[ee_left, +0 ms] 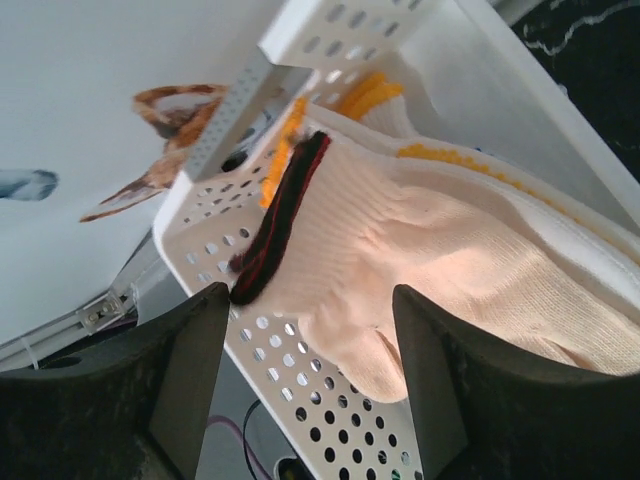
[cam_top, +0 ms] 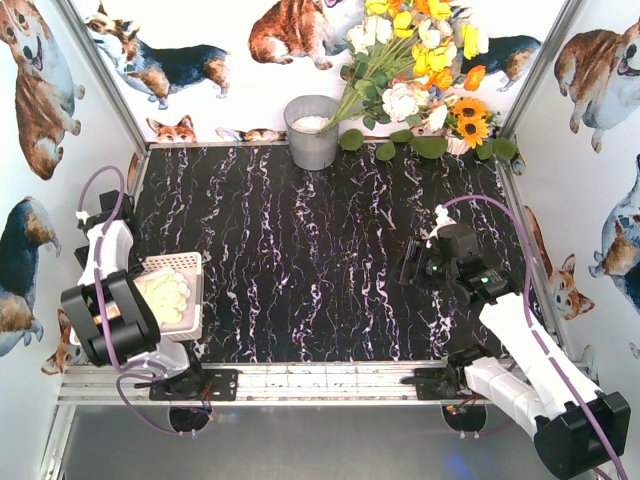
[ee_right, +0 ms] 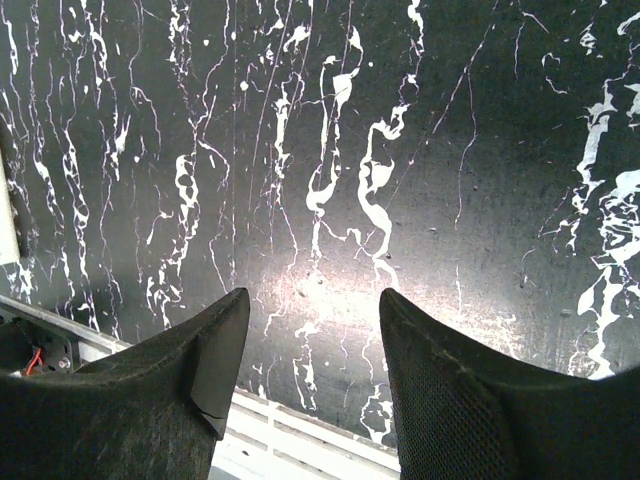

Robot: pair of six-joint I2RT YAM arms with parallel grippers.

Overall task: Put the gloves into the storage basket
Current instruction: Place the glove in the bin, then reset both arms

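The white perforated storage basket (cam_top: 186, 265) stands at the table's near left. Cream gloves (cam_top: 166, 294) lie piled in it. In the left wrist view the top glove (ee_left: 430, 260) has a dark red-black cuff (ee_left: 280, 215) and drapes over the basket's rim (ee_left: 330, 400); gloves with orange cuffs (ee_left: 370, 92) lie under it. My left gripper (ee_left: 312, 300) hovers right above this glove, jaws open, holding nothing. My right gripper (ee_right: 312, 300) is open and empty over bare marble at the right (cam_top: 415, 262).
A grey metal bucket (cam_top: 313, 132) stands at the back centre, with a bunch of white and yellow flowers (cam_top: 420, 70) beside it. Corgi-print walls close in left, right and back. A metal rail (cam_top: 300, 383) runs along the near edge.
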